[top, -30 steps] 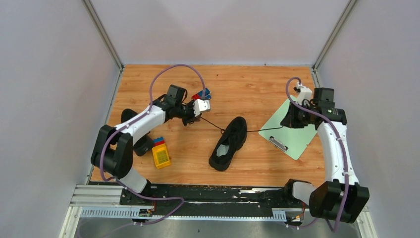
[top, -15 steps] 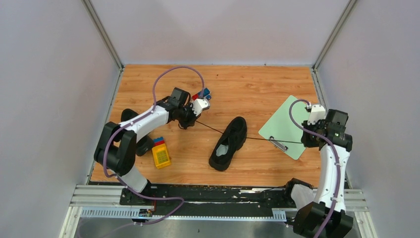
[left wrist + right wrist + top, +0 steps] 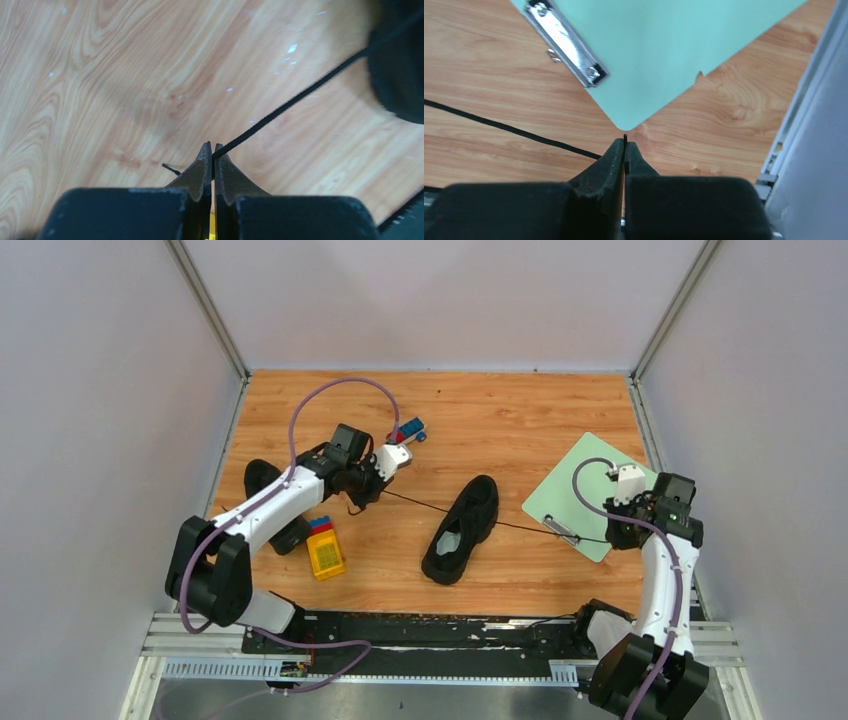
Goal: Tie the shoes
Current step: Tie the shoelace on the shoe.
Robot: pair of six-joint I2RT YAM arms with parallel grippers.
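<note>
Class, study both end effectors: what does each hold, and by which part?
The left end effector pinches one lace of the shoe near its tip; the right end effector pinches the other lace, also near its tip.

A robotics lab test cell is probably indicated by the wooden table [image 3: 520,410], walled on 3 sides by grey panels [image 3: 100,420], and the aluminium rail [image 3: 195,635].

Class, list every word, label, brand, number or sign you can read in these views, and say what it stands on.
No text can be read.
The green clipboard is blank; the black shoe shows no brand; any marking on the yellow toy is too small to tell.
</note>
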